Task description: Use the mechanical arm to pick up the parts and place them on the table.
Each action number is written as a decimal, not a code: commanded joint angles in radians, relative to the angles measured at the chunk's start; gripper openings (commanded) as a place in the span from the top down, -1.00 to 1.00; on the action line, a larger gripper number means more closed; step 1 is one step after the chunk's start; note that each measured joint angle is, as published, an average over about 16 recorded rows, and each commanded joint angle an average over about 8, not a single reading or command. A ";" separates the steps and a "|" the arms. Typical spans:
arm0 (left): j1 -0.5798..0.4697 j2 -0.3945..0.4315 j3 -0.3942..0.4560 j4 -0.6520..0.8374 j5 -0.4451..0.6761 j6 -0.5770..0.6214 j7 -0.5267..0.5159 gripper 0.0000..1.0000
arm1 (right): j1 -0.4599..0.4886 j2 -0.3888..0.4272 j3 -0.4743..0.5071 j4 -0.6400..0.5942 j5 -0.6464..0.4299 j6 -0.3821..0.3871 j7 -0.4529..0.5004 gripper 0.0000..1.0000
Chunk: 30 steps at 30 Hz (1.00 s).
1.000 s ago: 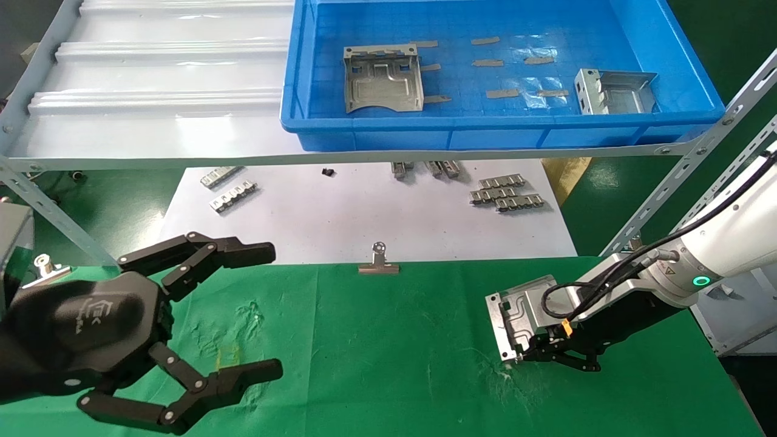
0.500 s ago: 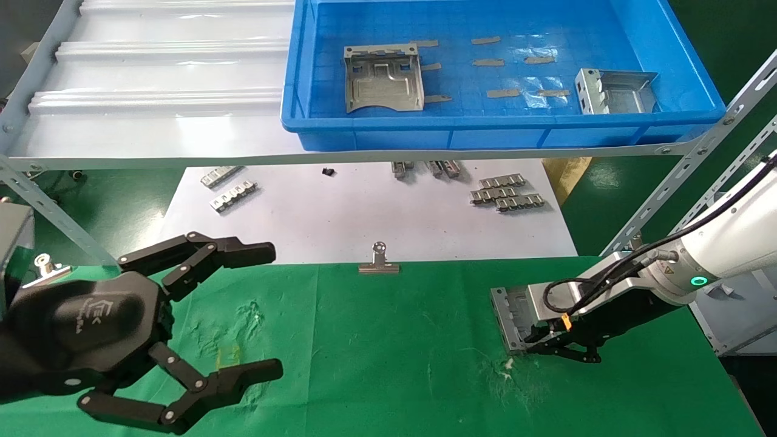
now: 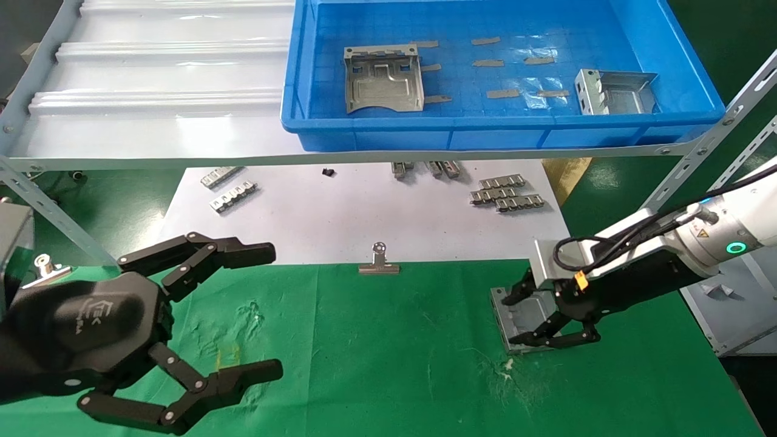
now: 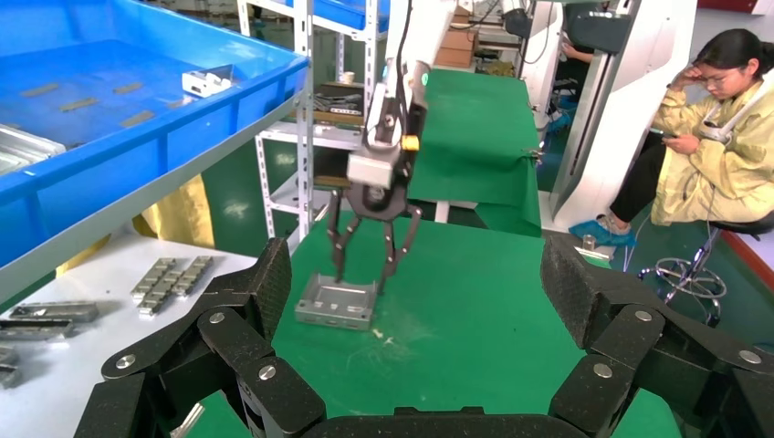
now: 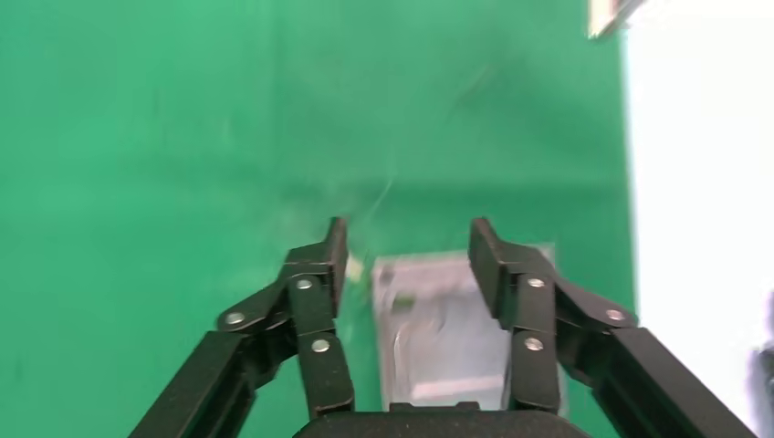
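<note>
One silver part (image 3: 527, 311) lies flat on the green table (image 3: 388, 352) at the right. My right gripper (image 3: 515, 320) hangs just above it, open, with a finger on either side and not holding it. The right wrist view shows the part (image 5: 447, 328) between and below the spread fingers (image 5: 329, 260). In the left wrist view the right gripper (image 4: 363, 272) stands over the part (image 4: 336, 303). Two more parts (image 3: 382, 79) (image 3: 616, 91) lie in the blue bin (image 3: 504, 124). My left gripper (image 3: 272, 308) is open and empty, parked at the lower left.
The bin sits on a raised shelf with angled metal struts (image 3: 698, 152) near my right arm. A white sheet (image 3: 364, 212) behind the green cloth carries slotted strips (image 3: 507, 194). A binder clip (image 3: 379, 261) sits at the cloth's far edge.
The right gripper lowered the tilted part flat onto the green cloth, let go of it, opened and rose slightly. The left arm has not moved.
</note>
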 commanded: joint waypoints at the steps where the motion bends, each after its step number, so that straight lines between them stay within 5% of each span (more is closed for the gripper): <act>1: 0.000 0.000 0.000 0.000 0.000 0.000 0.000 -1.00 | 0.006 0.011 0.018 -0.005 0.027 -0.017 0.009 -1.00; 15: 0.000 0.000 0.000 0.000 0.000 0.000 0.000 -1.00 | -0.010 0.020 0.039 0.017 0.036 -0.014 0.020 -1.00; 30: 0.000 0.000 0.000 0.000 0.000 0.000 0.000 -1.00 | -0.216 0.136 0.306 0.293 0.126 0.008 0.165 -1.00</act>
